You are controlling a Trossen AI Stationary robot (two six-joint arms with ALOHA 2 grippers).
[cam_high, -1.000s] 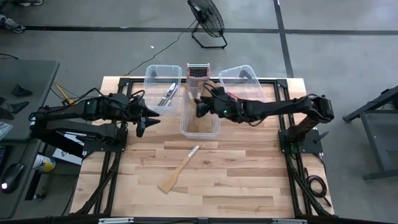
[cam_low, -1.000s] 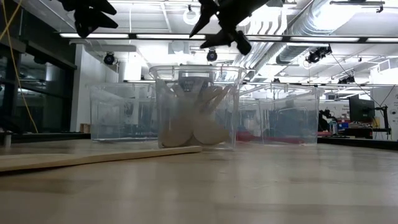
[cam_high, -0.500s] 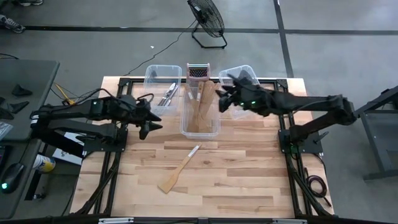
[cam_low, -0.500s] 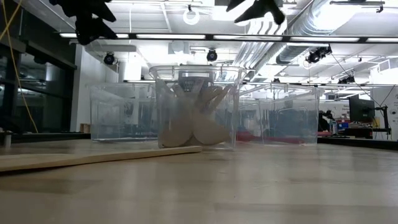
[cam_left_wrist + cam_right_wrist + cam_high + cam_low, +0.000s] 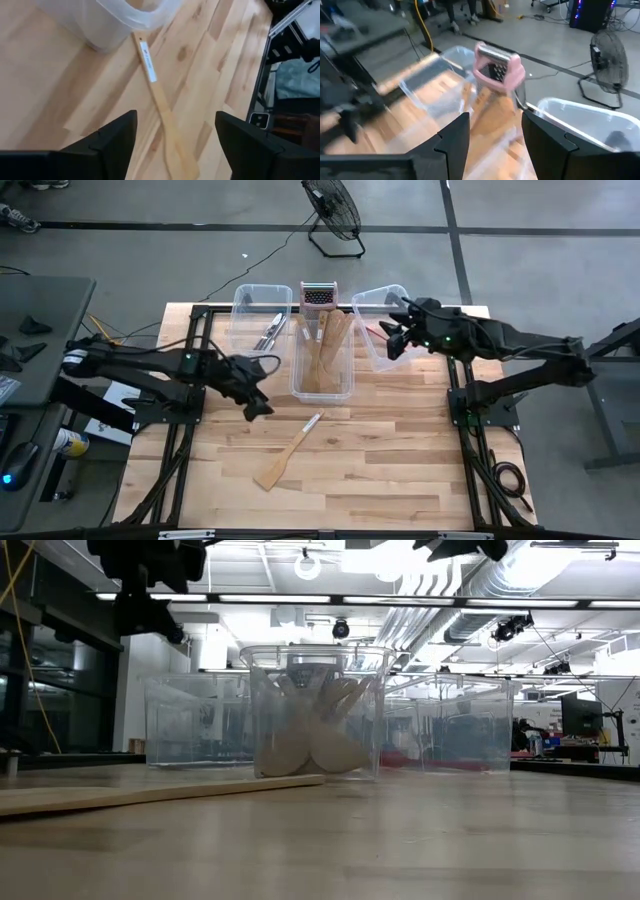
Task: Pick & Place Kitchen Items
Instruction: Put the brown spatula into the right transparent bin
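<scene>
Hovering partly open at center-left, the left gripper (image 5: 262, 408) faced a light, stiff wooden spatula (image 5: 288, 453), probably best grasped mid-handle.

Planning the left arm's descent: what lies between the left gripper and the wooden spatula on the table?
Only bare table. In the high view the open left gripper sits apart from the wooden spatula; the left wrist view shows nothing between.

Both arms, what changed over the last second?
The left gripper swung from the left bin down toward the wooden spatula and opened. The right gripper pulled back from the middle bin toward the right bin. Bins and spatula stayed put.
</scene>
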